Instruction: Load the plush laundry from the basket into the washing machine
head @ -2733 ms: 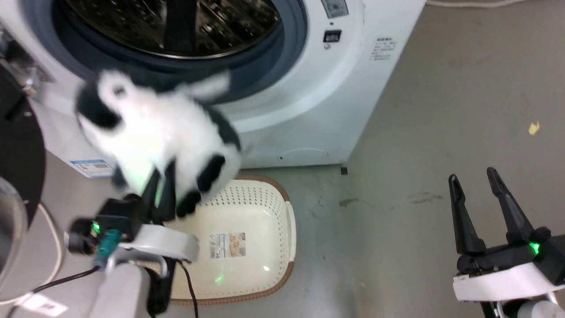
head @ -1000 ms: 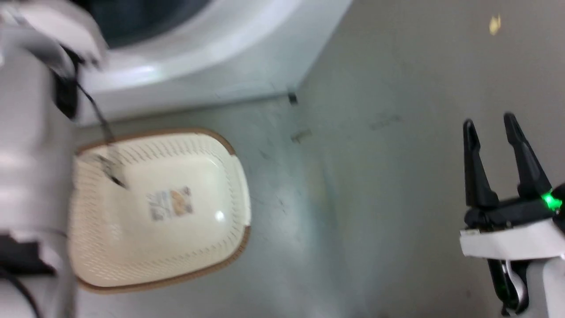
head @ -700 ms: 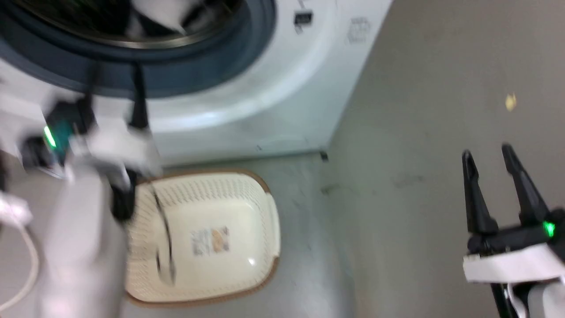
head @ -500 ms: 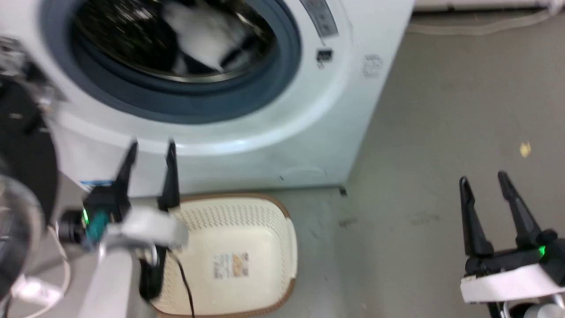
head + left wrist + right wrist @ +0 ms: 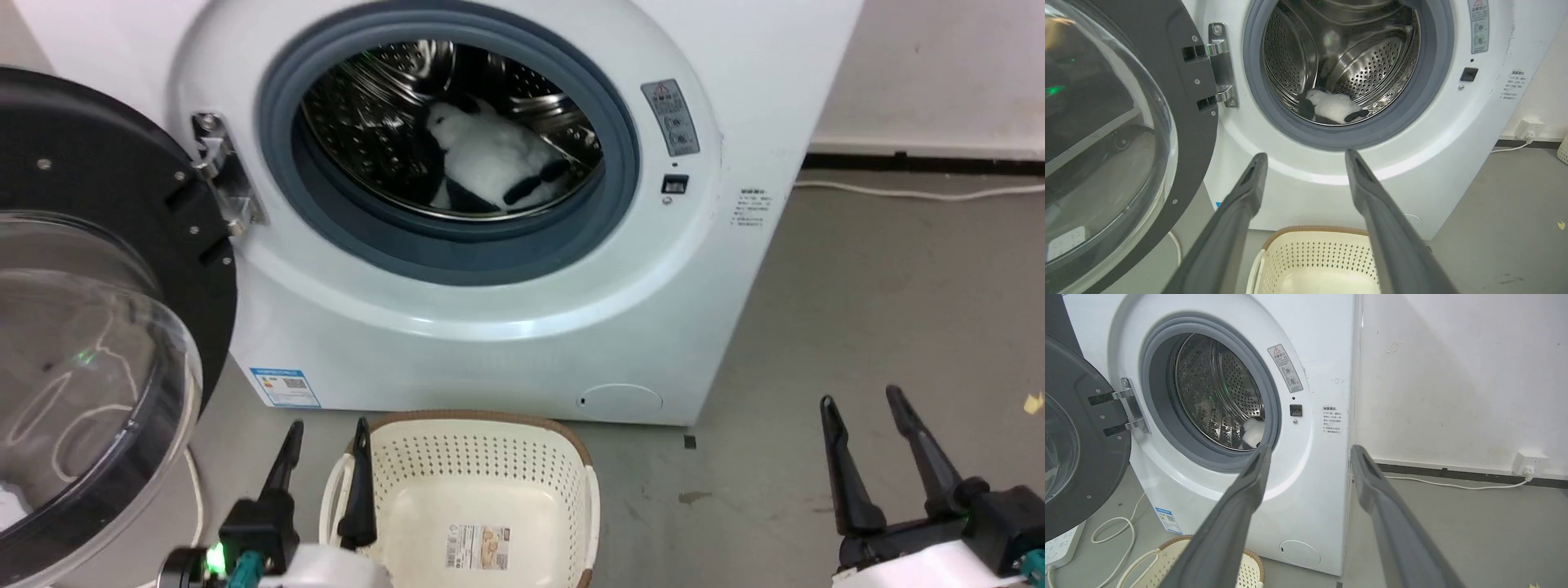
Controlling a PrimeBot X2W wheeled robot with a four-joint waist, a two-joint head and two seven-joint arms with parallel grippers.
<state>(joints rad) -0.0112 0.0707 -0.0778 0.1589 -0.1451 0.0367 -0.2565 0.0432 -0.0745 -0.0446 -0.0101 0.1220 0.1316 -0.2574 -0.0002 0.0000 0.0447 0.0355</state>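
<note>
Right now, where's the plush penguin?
In the head view, the plush penguin lies in the drum of the washing machine, behind the grey door seal, above the basket.

Plush laundry (image 5: 1332, 108) inside washing machine (image 5: 1327, 179)

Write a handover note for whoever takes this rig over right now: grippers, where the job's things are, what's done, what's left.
The left gripper is open, holding nothing, low at the left rim of the basket.
The right gripper is open too, holding nothing, out over the floor.
The plush laundry lies inside the drum of the washing machine.
The basket sits on the floor before it, bottom bare.
Done: loading, it seems. Left: nothing to load; the door stands open.
</note>
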